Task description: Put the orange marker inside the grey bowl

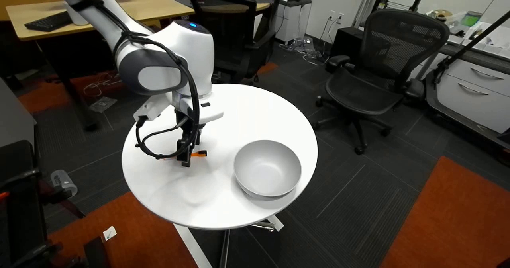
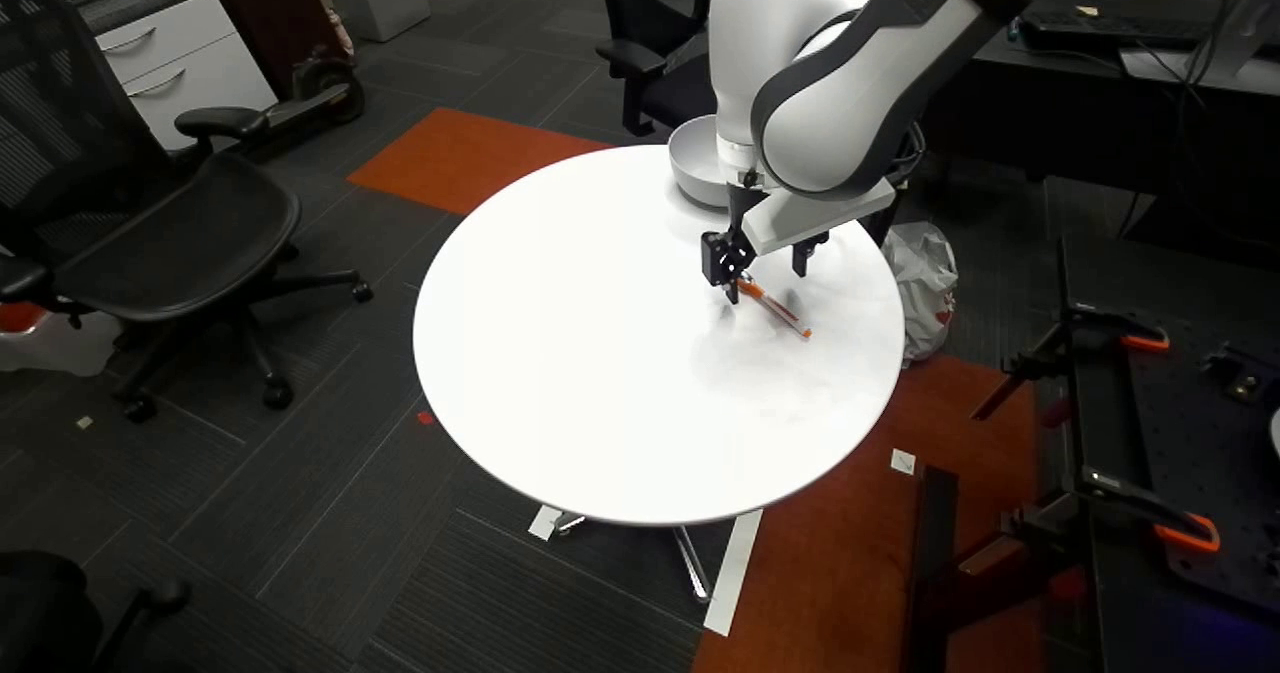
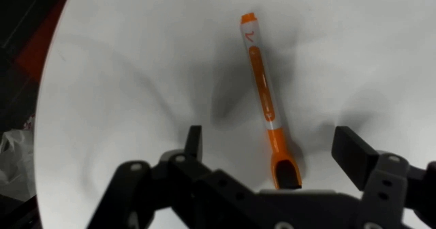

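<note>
The orange marker (image 3: 261, 82) lies on the white round table, its orange and black end nearest the gripper base in the wrist view. It also shows in both exterior views (image 1: 199, 153) (image 2: 776, 307), partly hidden by the gripper in one of them. My gripper (image 3: 272, 149) is open, with a finger on each side of the marker's orange and black end, not touching it. It points down close above the table in both exterior views (image 1: 192, 151) (image 2: 766, 278). The grey bowl (image 1: 267, 170) stands upright and empty on the table. It is partly behind the arm in an exterior view (image 2: 694, 168) and out of the wrist view.
The white table (image 1: 223, 208) has a round edge near the bowl; it also shows in an exterior view (image 2: 600, 373). A black office chair (image 1: 382, 61) and another black chair (image 1: 231, 33) stand around it. A plastic bag (image 2: 920, 273) is beside the table.
</note>
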`<act>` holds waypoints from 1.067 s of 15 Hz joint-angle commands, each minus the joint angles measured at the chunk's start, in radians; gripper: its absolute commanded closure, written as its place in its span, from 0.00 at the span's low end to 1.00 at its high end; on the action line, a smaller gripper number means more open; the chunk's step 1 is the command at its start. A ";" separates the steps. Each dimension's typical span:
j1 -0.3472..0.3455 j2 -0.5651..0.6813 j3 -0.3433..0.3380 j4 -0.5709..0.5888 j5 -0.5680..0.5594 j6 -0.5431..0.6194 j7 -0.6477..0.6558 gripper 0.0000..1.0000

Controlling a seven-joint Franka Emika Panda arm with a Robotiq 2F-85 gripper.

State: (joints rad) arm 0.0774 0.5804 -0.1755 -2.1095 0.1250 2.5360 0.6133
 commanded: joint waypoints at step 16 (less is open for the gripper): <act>0.049 -0.027 -0.088 0.041 -0.133 0.008 0.038 0.95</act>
State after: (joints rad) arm 0.0903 0.6000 -0.2182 -2.0568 0.0531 2.5389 0.6145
